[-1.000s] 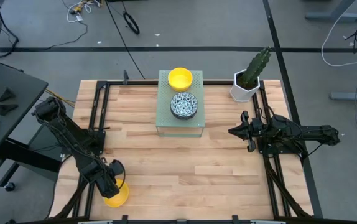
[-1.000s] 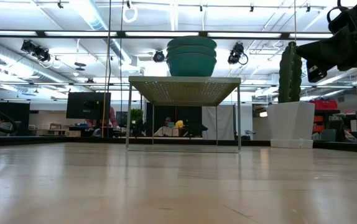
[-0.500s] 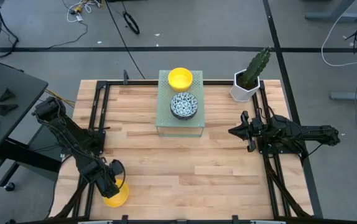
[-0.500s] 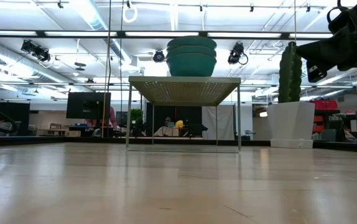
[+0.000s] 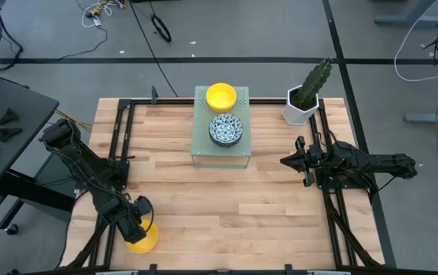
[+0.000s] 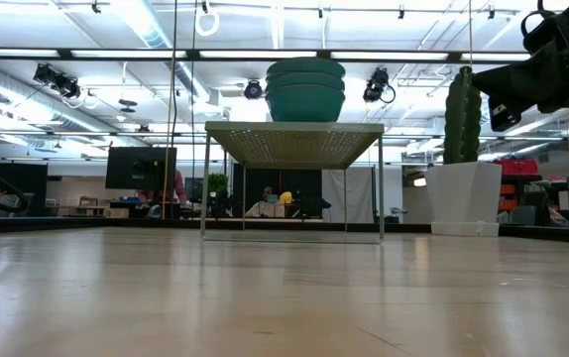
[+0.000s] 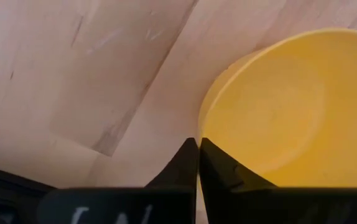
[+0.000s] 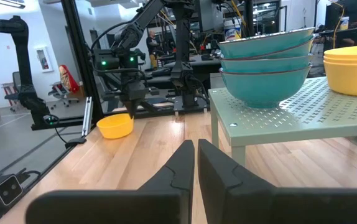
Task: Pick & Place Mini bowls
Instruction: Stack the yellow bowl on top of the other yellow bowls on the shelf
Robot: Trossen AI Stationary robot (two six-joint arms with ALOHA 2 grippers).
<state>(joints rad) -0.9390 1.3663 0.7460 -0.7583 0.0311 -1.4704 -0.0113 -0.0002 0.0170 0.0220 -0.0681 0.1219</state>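
My left pincer [image 5: 136, 229] is closed at the near left corner of the surface [image 5: 265, 206], apparently pinching the rim of a yellow bowl [image 7: 284, 112], though its tips hide the contact. If the bite is only rim-deep, the bowl may tilt or slip as I lift. The right pincer [image 8: 195, 152] waits closed and empty at the right edge.

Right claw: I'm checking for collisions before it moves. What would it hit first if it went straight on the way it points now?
The right claw, shut, points across the bare wooden table toward the left arm's side. Probably nothing nearby: the green stand sits off to one side. Farther on, roughly in line, are the yellow bowl and the left claw; depth is unclear.
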